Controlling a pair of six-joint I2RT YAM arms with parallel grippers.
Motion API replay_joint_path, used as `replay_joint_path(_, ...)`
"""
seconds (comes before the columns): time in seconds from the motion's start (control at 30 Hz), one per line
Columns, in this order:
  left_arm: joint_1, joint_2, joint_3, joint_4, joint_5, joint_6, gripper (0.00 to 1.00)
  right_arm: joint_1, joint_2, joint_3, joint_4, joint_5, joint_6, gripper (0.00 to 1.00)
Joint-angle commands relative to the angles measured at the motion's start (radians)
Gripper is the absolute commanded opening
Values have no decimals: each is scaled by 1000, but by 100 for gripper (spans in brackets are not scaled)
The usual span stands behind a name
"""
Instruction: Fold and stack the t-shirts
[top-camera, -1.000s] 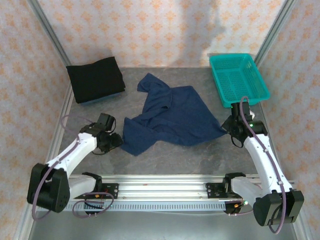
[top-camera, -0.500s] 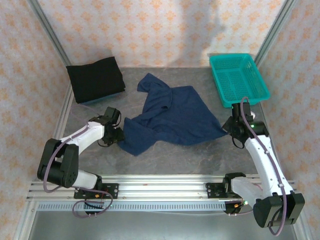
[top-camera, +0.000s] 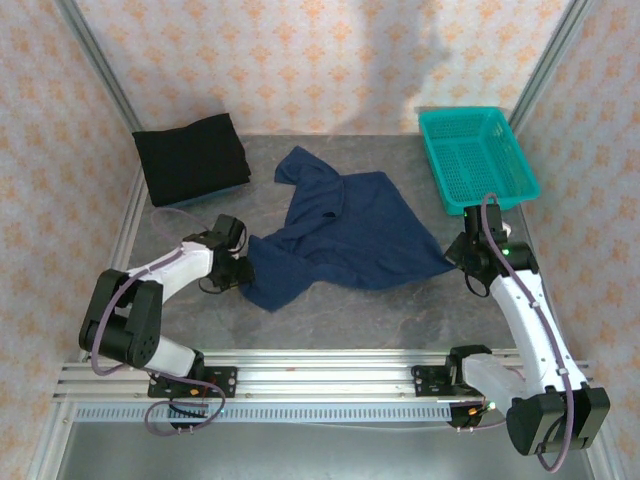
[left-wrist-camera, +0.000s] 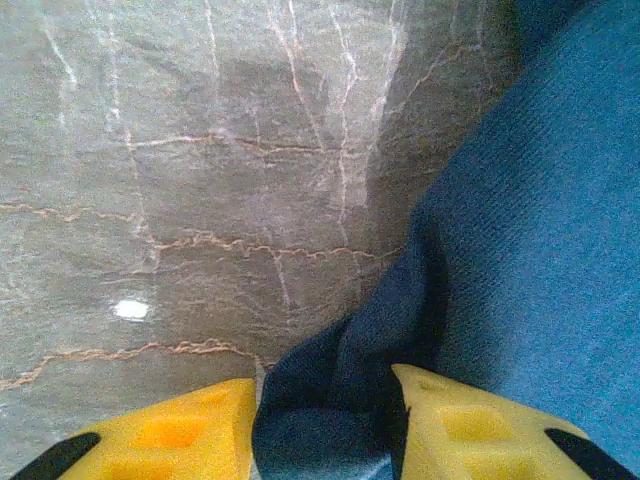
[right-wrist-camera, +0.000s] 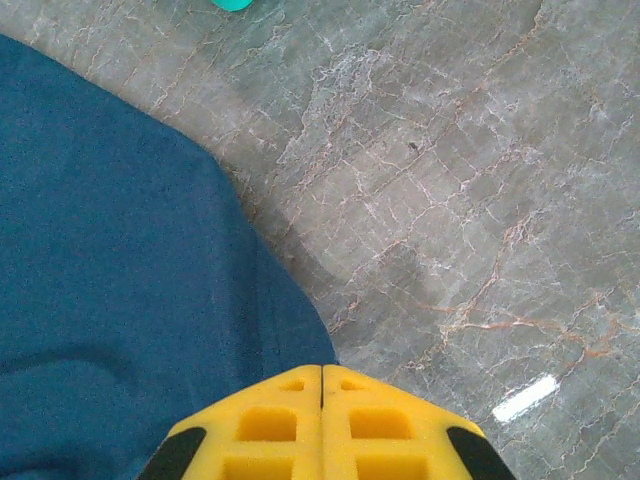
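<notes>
Nearest you, your right gripper (right-wrist-camera: 321, 400) has its yellow fingers pressed flat together, and the corner of the navy t-shirt (top-camera: 345, 235) runs right in under them. That reads as a pinch on the cloth. From above, the hem is drawn out to a point at that claw (top-camera: 462, 262), so the grip looks like your anchor for spreading the shirt.

Over on the other side, your left gripper (left-wrist-camera: 325, 430) straddles a bunched fold of the shirt's edge. Cloth fills the gap from pad to pad, so I'd call that about to clamp on the shirt too. It sits low at the near left corner (top-camera: 235, 268).

The shirt itself lies crumpled mid-table (top-camera: 350, 310), one sleeve kicked up towards the back. With a hold at the right and the left about to close, I'd guess you're set to stretch it flat.

Far left, the black t-shirt (top-camera: 192, 158) lies already folded, likely the base of the stack. Far right, the teal basket (top-camera: 478, 160) stands apart.
</notes>
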Motion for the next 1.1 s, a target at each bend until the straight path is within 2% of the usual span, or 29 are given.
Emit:
replay_joint_path(0.0, -19, 17, -2, 20, 13, 24, 34, -7, -15, 26, -32, 36, -16, 0)
replay_joint_path(0.13, -21, 7, 1, -3, -1, 23, 22, -7, -17, 28, -32, 43, -15, 0)
replay_joint_path(0.27, -18, -45, 58, -100, -65, 19, 8, -7, -17, 33, -25, 42, -12, 0)
replay_joint_path(0.33, -11, -89, 98, -158, -95, 6, 5, -7, -17, 44, -18, 37, -11, 0)
replay_joint_path(0.5, 51, -239, 212, -312, -171, -55, 4, -7, -12, 121, -10, 34, -20, 0)
replay_joint_path(0.67, 161, -379, 303, -444, -173, -98, 4, -9, 19, 210, -30, 37, -23, 0)
replay_joint_path(0.9, 174, -515, 431, -527, -182, -183, 4, -9, -22, 299, -36, 36, 26, 0)
replay_joint_path(1.07, 173, -507, 611, -539, -190, -199, 3, -9, -38, 407, -6, -7, 40, 0)
